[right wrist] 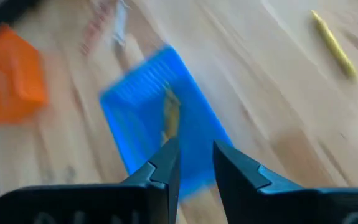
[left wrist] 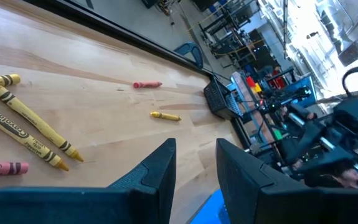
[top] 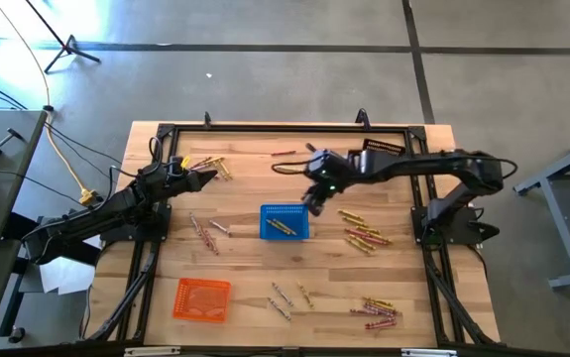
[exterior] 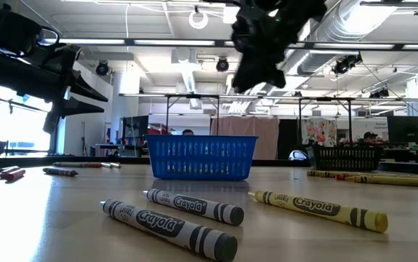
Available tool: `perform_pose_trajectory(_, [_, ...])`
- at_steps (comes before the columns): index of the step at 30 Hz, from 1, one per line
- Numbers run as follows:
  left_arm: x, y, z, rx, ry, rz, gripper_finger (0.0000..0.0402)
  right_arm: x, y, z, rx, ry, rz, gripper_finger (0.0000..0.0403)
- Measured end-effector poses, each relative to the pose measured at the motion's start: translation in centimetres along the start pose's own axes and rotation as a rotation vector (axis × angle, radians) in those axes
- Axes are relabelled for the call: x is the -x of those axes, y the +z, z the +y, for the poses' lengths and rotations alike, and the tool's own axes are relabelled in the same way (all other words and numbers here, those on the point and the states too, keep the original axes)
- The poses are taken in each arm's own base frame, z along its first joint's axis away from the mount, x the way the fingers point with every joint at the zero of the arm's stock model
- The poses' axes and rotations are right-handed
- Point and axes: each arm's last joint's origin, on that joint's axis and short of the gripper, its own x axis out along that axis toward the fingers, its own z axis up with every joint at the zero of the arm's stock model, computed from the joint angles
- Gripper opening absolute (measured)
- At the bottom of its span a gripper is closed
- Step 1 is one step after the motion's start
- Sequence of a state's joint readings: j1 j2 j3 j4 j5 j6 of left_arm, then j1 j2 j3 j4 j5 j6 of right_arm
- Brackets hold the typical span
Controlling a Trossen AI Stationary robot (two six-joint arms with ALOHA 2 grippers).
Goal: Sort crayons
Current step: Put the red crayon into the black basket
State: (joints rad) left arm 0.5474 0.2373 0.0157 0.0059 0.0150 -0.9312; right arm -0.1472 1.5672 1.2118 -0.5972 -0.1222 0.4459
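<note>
From table height, 3 crayons [exterior: 172,222] lie nearest, 2 grey and 1 yellow. Behind them stands the blue basket [exterior: 202,157]. The overhead view shows the yellow crayons inside it [top: 282,227] and the orange basket [top: 202,298] near the front edge. The right gripper [top: 316,202] hangs over the blue basket's right rim, fingers slightly apart, holding nothing. The left gripper [top: 205,179] waits far left, narrowly parted, beside more yellow crayons [left wrist: 23,127].
</note>
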Motion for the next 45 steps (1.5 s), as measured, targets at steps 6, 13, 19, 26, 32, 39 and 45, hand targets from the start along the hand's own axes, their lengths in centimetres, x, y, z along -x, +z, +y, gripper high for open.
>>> perform_pose_trajectory(6, [0.0,0.0,0.0,0.0,0.001,-0.001,0.0101,1.2,-3.9,-2.4,-0.088,-0.225,0.368,0.0078])
perform_pose_trajectory(13, [0.0,0.0,0.0,0.0,0.001,0.0,0.0101,-1.0,-8.5,-3.2,-0.129,-0.306,0.519,0.0078])
perform_pose_trajectory(19, [0.0,0.0,0.0,0.0,0.001,0.0,0.0101,-2.3,-10.0,-3.1,-0.128,-0.283,0.505,0.0078])
perform_pose_trajectory(26, [0.0,0.0,0.0,0.0,0.001,0.0,0.0101,-3.8,-11.9,-2.5,-0.084,-0.154,0.512,0.0078])
perform_pose_trajectory(32, [0.0,0.0,0.0,0.0,0.001,0.0,0.0101,-4.3,-12.0,-2.5,-0.042,-0.151,0.459,0.0078])
perform_pose_trajectory(39, [0.0,0.0,0.0,0.0,0.001,0.0,0.0101,-4.3,-11.9,-2.6,0.064,-0.16,0.446,0.0078])
perform_pose_trajectory(45, [0.0,0.0,0.0,0.0,0.001,-0.001,0.0101,-4.6,-12.0,-2.7,0.04,-0.16,0.442,0.0078])
